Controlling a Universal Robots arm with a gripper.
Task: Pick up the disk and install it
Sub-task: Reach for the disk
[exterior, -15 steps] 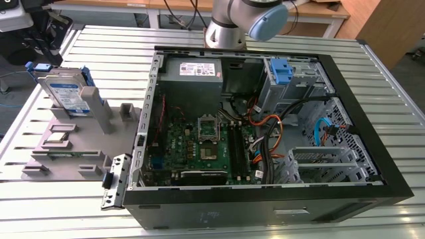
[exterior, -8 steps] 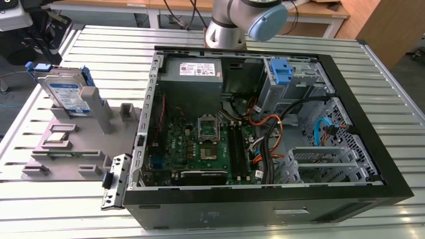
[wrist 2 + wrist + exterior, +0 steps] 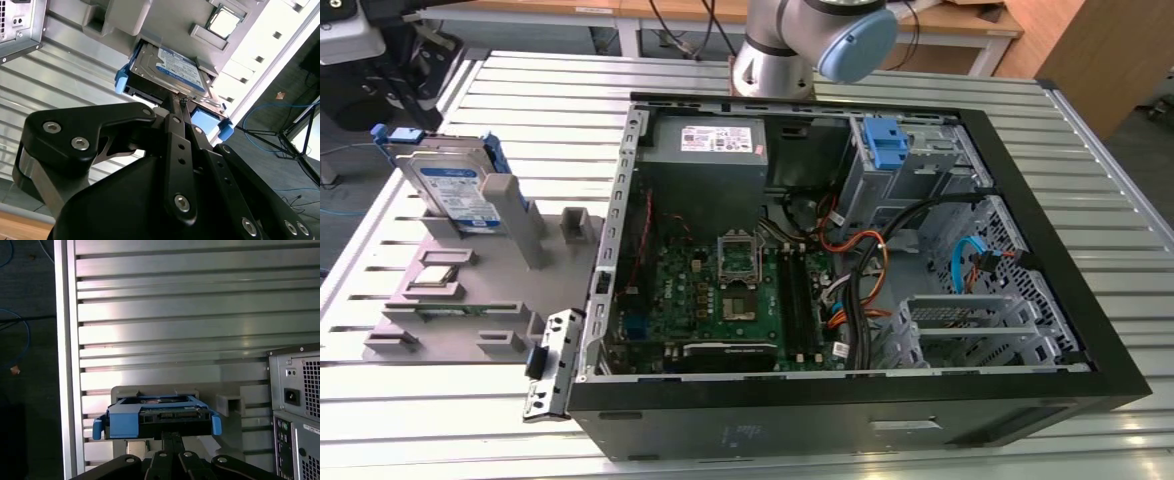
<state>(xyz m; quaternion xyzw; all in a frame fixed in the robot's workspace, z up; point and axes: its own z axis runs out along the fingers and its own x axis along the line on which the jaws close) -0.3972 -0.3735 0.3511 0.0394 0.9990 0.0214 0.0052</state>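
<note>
Slatted metal table (image 3: 761, 75) in a workshop, wooden benches behind.

Exterior view:
- Open computer case (image 3: 1067, 330) lies on its side mid-table, with the motherboard (image 3: 720, 290) exposed.
- Grey power supply (image 3: 707, 150) sits at the far end of the case. 1 lone blue bracket (image 3: 883, 145) sits in the bay on the exterior view's right of it.
- Grey holder (image 3: 454, 300) is on the table at the exterior view's left, just beside the case.
- The disk (image 3: 451, 185) stands on edge in the holder's far slot, label facing the camera, blue frame around it.
- 1 small chip (image 3: 438, 277) lies flat on the holder nearer the camera.
- Arm (image 3: 807, 45) rises from behind the case.

Second wrist view:
- Black gripper (image 3: 178, 100) points at the disk (image 3: 172, 67), which is seated in the holder (image 3: 165, 20) with its blue-and-white label showing.
- The 2 fingers (image 3: 172, 125) are pressed together with nothing between them.
- The tips line up with the disk's near edge; whether they touch it cannot be told.
- The chip (image 3: 223, 22) sits beyond the disk, with the table (image 3: 65, 85) slats alongside.

First wrist view:
- The disk (image 3: 160, 416) is seen edge-on, blue frame and connector side facing the camera, in the holder (image 3: 227, 402).
- The gripper (image 3: 172, 434) is centred on that edge, fingers closed, holding nothing.
- The case (image 3: 300, 440) back panel is near the holder.
- The table (image 3: 175, 305) runs beyond, and a blue cable (image 3: 22, 340) lies on the dark floor past its edge.
</note>
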